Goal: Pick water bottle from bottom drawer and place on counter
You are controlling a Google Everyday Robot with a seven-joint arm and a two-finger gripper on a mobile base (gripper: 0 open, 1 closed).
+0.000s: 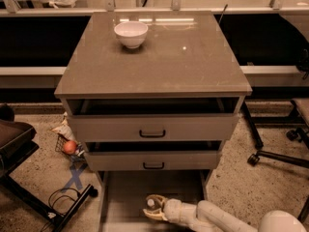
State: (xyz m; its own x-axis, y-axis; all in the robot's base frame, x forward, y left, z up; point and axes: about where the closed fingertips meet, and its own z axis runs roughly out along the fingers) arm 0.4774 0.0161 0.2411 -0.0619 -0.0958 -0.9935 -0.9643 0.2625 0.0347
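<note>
The bottom drawer (125,197) is pulled out at floor level under the two upper drawers. My gripper (147,207) reaches into it from the lower right, low over the drawer floor. Its two pale fingers (155,197) are closed around the water bottle (151,203). Only the bottle's white cap and a bit of clear body show between them. The counter (159,57) is the glossy grey-brown top of the cabinet, well above the gripper.
A white bowl (131,33) stands at the counter's back left. The two upper drawers (152,127) stand slightly open above the gripper. A black stand and cables (58,202) and a wire basket with a red apple (70,147) lie on the floor at left. Chair legs (270,153) are at right.
</note>
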